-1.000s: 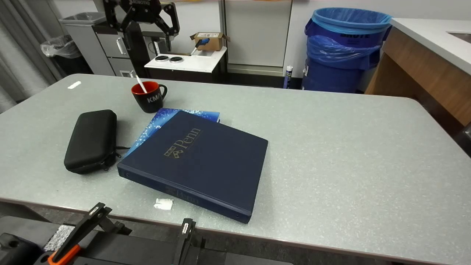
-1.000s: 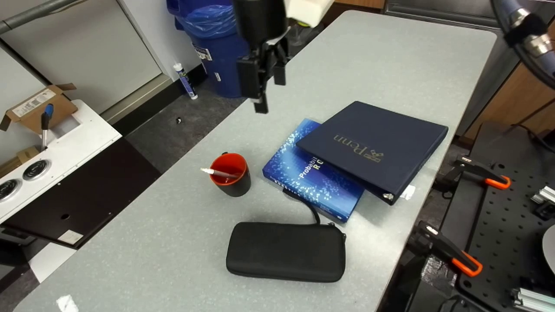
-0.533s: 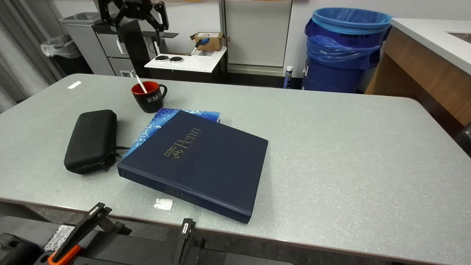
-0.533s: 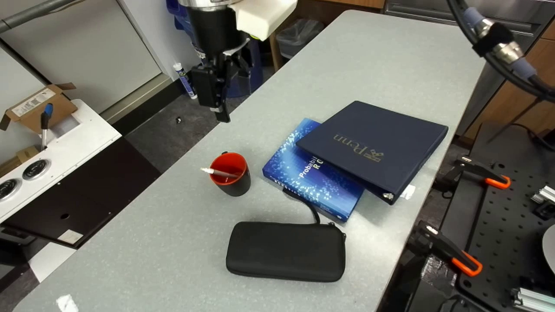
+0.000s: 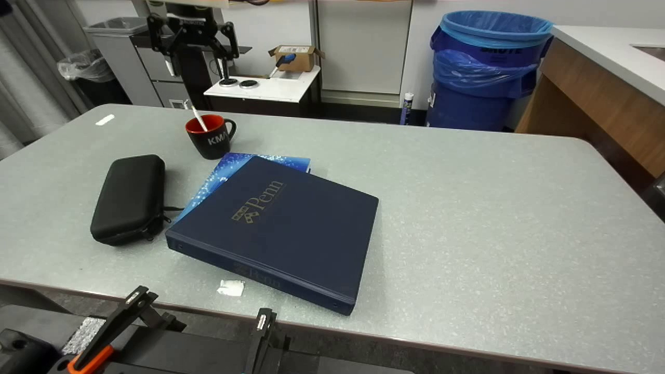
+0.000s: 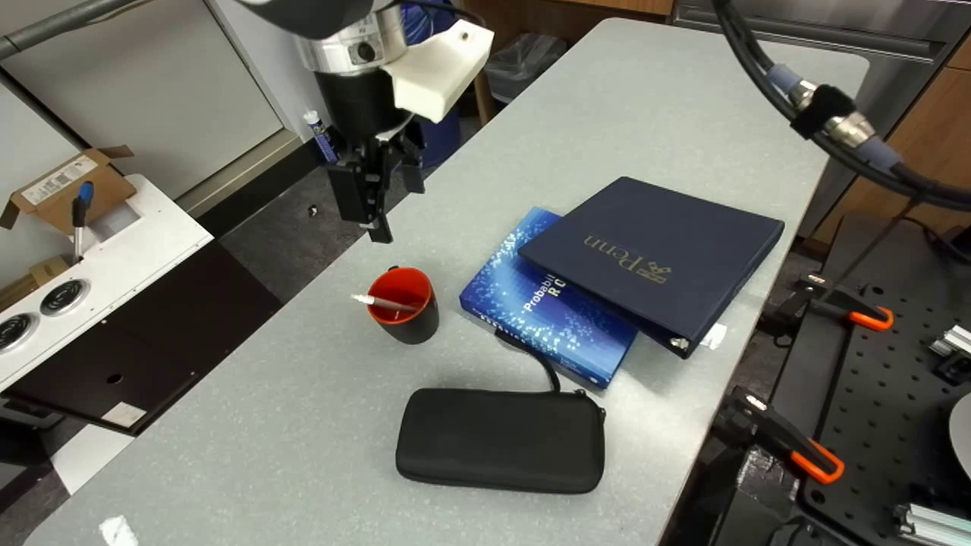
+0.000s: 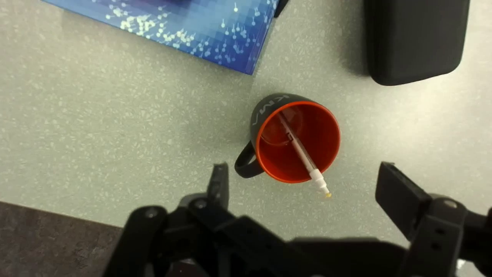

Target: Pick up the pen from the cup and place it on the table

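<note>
Wrist view: jaws are spread near a cup (image 7: 278,156), its pen (image 7: 302,154) yet to be lifted and laid on the desk (image 7: 134,134).

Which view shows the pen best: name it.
The wrist view: it looks down into the cup, showing the pen largest, along most of its length. In both exterior views it looks smaller, upper end poking out, lower end hidden.

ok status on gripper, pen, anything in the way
Gripper open, holding nothing. Pen leaning in the black-and-red mug, partly sticking out. Nothing seen blocking it.
</note>
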`<state>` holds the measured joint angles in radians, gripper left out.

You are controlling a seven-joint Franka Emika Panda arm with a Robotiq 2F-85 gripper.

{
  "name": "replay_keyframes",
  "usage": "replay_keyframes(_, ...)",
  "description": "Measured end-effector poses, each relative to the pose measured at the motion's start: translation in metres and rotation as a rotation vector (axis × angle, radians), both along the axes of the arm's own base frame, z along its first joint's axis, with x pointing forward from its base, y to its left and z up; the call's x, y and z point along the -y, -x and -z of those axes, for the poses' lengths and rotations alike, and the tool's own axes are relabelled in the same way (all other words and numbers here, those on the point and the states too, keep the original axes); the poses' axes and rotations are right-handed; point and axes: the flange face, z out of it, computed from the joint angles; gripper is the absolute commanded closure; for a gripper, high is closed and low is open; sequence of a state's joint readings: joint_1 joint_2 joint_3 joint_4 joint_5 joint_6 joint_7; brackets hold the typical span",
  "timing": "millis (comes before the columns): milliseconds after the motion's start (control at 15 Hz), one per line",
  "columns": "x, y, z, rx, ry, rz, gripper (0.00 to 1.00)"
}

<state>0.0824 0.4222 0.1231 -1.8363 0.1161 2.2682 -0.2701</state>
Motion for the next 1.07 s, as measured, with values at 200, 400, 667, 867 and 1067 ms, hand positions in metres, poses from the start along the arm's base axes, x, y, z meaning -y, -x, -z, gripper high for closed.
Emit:
replay_keyframes(200,-0.022,-0.018,0.025,0.027,0.061,-0.088,0.0)
replay_keyframes(400,-0.048,-0.028,0.04,0.042,0.096,-0.162,0.0)
replay_keyframes(667,-0.051,-0.028,0.044,0.037,0.095,-0.164,0.0)
replay_keyframes(867,-0.05,-0.028,0.044,0.038,0.095,-0.162,0.0)
replay_keyframes(1067,-0.053,-0.027,0.046,0.035,0.096,-0.17,0.0)
